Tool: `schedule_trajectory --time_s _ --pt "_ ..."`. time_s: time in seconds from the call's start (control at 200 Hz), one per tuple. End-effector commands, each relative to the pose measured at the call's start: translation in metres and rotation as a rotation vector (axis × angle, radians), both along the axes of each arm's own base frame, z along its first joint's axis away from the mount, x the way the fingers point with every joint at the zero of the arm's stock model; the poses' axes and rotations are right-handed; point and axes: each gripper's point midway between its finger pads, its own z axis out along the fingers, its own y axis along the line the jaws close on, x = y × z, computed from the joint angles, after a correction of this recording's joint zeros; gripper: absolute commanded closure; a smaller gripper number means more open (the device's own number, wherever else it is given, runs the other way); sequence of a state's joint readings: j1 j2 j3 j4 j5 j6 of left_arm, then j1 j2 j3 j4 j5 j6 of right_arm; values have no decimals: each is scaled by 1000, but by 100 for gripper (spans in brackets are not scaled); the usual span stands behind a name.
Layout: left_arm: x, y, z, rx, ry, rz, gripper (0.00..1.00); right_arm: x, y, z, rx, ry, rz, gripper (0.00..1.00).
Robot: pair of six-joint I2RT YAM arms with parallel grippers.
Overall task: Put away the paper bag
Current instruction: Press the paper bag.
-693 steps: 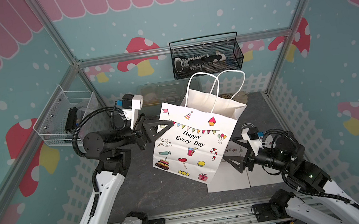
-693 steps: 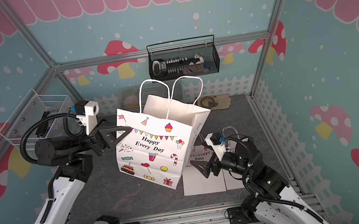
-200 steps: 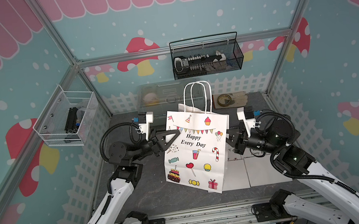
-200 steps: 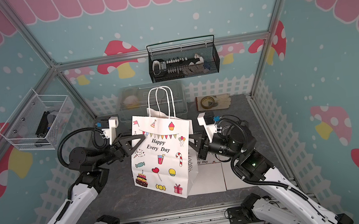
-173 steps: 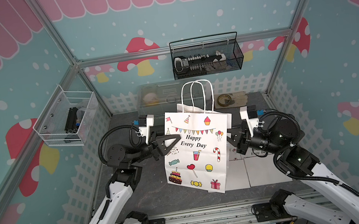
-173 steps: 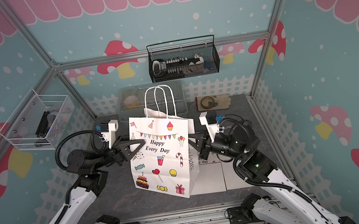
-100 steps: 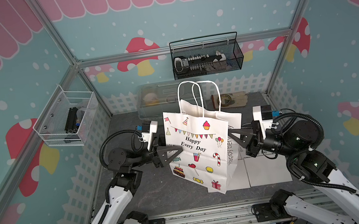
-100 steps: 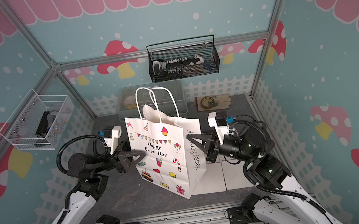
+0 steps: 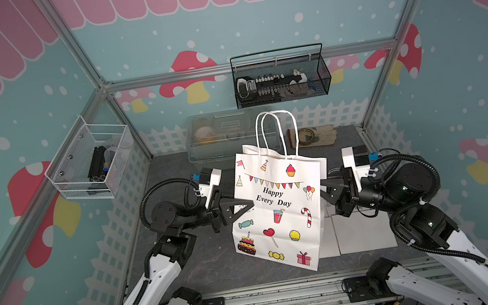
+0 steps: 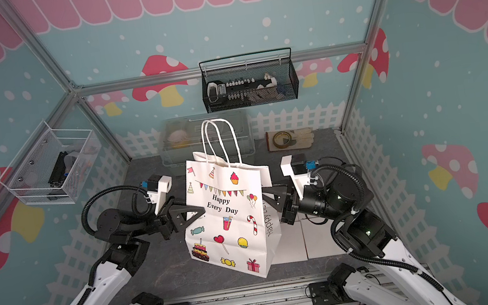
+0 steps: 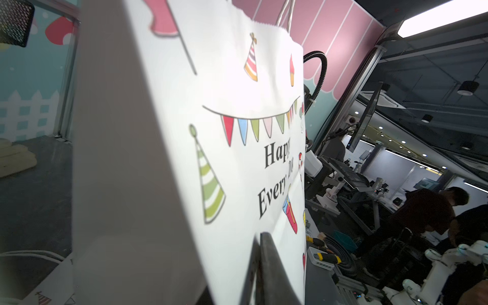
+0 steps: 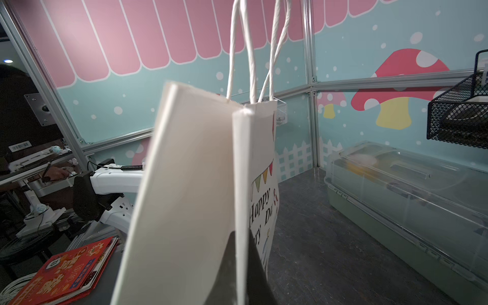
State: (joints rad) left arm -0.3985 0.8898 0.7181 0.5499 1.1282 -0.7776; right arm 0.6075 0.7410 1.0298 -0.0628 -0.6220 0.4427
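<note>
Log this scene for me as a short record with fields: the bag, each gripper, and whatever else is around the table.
item: white paper bag printed "Happy Every Day", upright, slightly tilted, handles up
left gripper: shut on the bag's edge on its side
right gripper: shut on the opposite edge
bag touching table: cannot tell
behind bag: clear lidded box, tape roll
on walls: black mesh basket, white wire basket
on table by bag: white sheets
</note>
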Motion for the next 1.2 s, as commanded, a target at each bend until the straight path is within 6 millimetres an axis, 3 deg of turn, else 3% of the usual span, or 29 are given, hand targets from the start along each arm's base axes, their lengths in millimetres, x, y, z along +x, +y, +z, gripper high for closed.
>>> schedule_trajectory --time_s 0.0,0.2,0.325,0.425,0.55,0.82,1.031,1.196 --pt "4 0 -3 18 -12 49 100 -15 -4 18 26 -41 40 93" --pt "17 2 -4 23 6 115 100 -35 -6 22 21 -46 120 67" --pt "23 3 -6 37 16 146 100 -40 -7 22 9 -41 131 39" --pt "28 3 -9 51 22 176 100 -31 -4 16 -4 -14 114 19" --pt "35 4 -12 62 33 205 100 -16 5 6 -19 45 105 8" --pt "50 5 -26 114 54 281 100 11 8 1 -8 102 8 3" --pt "56 7 -27 107 60 313 100 44 9 -19 -29 168 -116 20" --pt "58 7 -29 120 62 328 100 52 16 -24 -21 189 -122 25"
